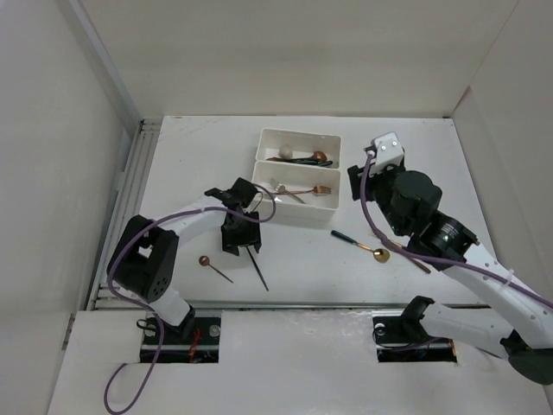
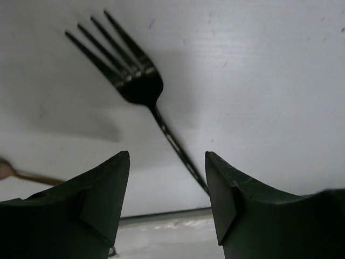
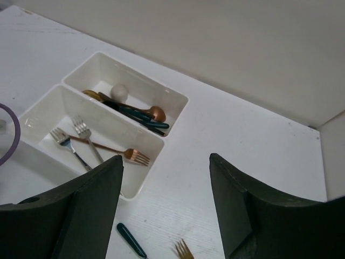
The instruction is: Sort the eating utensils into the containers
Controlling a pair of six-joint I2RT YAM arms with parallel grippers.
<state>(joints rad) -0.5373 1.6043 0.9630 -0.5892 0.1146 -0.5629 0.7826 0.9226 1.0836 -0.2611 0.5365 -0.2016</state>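
Caught only from above: both arms at once, with the black fork and a copper spoon lying apart on the table, near the left arm. Read the tray contents through the right wrist view: spoons in the far tray, two silver forks and a copper fork in the near tray, a green-handled utensil on the table just short of them. Found the left gripper partly open, straddling the black fork's handle; could not tell whether either finger touched it. Found the right gripper wide open above the table near the trays, gripping nothing.
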